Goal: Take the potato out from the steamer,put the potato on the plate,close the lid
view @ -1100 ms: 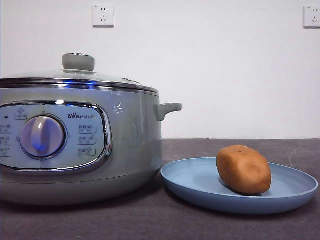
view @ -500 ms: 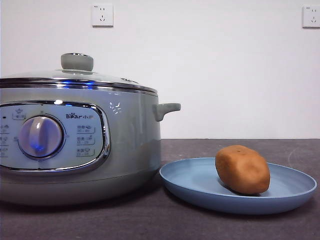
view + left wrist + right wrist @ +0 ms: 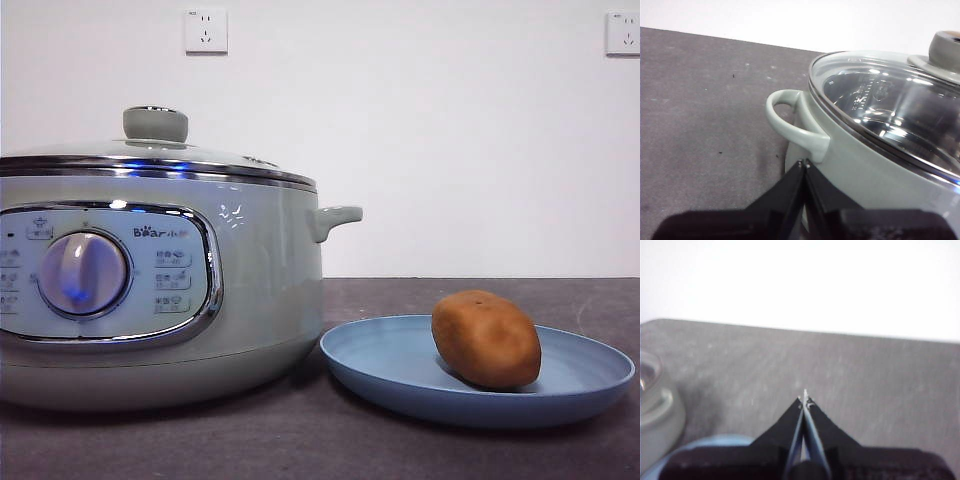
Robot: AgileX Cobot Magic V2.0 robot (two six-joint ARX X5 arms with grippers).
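The orange-brown potato lies on the light-blue plate at the right of the front view. The pale grey-green steamer stands to the left of it, with the glass lid seated on its rim and the knob on top. My left gripper is shut and empty, close by the steamer's side handle; the lid shows closed in that view. My right gripper is shut and empty above the table, with the plate's edge and the steamer's handle beside it. Neither gripper shows in the front view.
The dark grey table runs back to a white wall with two sockets. The steamer's control panel with its silver dial faces the front camera.
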